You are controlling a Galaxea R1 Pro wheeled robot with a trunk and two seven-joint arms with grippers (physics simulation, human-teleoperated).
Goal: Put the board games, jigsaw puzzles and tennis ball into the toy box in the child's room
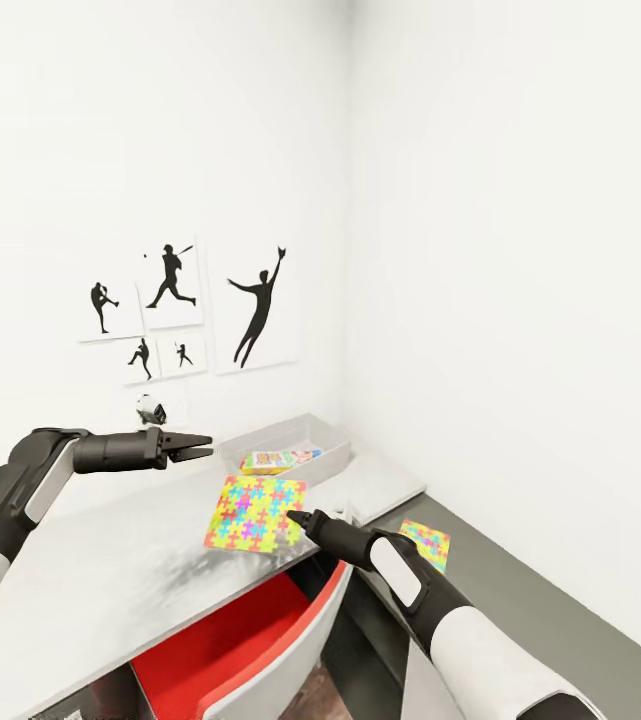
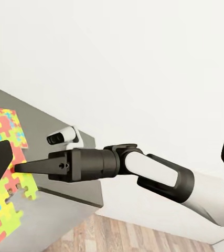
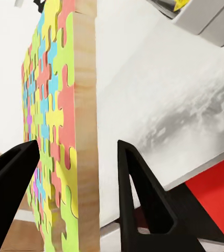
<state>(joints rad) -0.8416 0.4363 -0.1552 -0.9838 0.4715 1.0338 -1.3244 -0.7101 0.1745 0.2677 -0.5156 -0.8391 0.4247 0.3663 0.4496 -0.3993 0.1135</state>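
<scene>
Holding jigsaw puzzle (image 3: pixel 64 131): right claw (image 3: pixel 77 173).

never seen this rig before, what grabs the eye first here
The bright jigsaw puzzle at the grey table's front edge, held in the right gripper by its edge. Behind it sits the grey toy box holding a board game. A second puzzle lies lower, to the right.

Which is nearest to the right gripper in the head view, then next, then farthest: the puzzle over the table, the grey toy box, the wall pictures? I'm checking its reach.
1. Puzzle over the table: held in the right gripper, at the table's front edge.
2. Toy box: behind the puzzle, in the table's far corner.
3. Wall pictures: farthest, above the table.
</scene>
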